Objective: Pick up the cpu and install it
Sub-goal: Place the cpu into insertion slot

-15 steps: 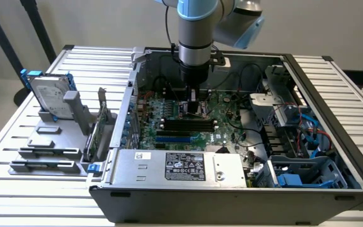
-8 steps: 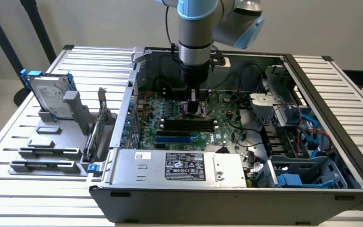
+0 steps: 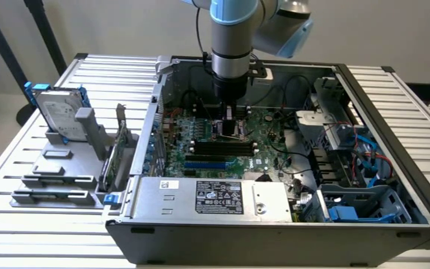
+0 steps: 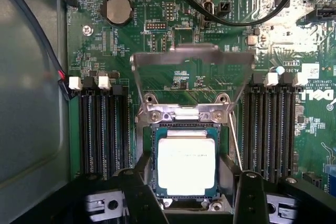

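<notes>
One arm [image 3: 234, 33] reaches down into one open computer case [image 3: 394, 185], its gripper [image 3: 230, 120] low over the green motherboard [image 3: 263, 145] in the upper middle of the exterior view. The wrist view gives two black fingers [image 4: 142, 187], spread apart and pinching nothing. Between them lies the one cpu [image 4: 187, 166], flat and silver-topped, seated in its socket [image 4: 184, 129]. One metal load plate [image 4: 191, 59] stands swung up off the socket, and one thin wire lever [image 4: 235, 140] runs just beside it. Two banks of black memory slots [image 4: 102, 129] flank the socket, one on each side. One round coin battery [image 4: 118, 10] sits beyond the plate, near one black cable [image 4: 236, 20] looping over the board. In the exterior view the gripper stands in front of the socket, so the chip's seating is read from the wrist view. The exterior view gives the surroundings: one labelled power supply [image 3: 215, 197] along the case's near edge and, at the exterior view's left, outside the case, one hard drive [image 3: 60, 115] with a blue frame standing upright on a grey fixture [image 3: 58, 179] on the slatted table [image 3: 20, 235].
</notes>
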Robot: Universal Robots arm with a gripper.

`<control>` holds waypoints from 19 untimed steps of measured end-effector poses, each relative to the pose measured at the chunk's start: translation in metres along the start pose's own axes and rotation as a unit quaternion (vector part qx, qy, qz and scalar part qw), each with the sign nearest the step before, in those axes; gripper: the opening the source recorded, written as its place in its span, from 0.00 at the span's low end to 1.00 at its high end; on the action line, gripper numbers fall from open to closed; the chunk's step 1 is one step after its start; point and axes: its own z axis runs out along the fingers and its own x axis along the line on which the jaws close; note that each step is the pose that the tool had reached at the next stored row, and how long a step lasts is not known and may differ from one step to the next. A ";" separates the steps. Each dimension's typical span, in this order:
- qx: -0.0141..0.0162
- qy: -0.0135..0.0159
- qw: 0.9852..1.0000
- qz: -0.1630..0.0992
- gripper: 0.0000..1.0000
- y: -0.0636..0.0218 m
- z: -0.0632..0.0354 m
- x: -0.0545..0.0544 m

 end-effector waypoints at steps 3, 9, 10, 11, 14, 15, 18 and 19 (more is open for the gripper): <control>0.000 0.000 1.000 0.000 0.63 -0.0001 -0.0003 0.000; 0.000 0.000 1.000 0.000 0.63 0.0002 -0.0053 0.000; 0.000 0.000 1.000 0.000 0.63 0.0003 -0.0068 0.000; 0.000 0.000 1.000 0.000 0.63 0.0003 -0.0084 0.000; 0.000 0.000 1.000 0.000 0.63 0.0001 -0.0126 0.000; 0.000 0.000 1.000 0.000 0.63 -0.0004 -0.0137 0.000; 0.000 0.000 1.000 0.000 0.63 -0.0027 -0.0190 0.000; 0.000 0.000 1.000 0.000 0.63 -0.0038 -0.0216 0.000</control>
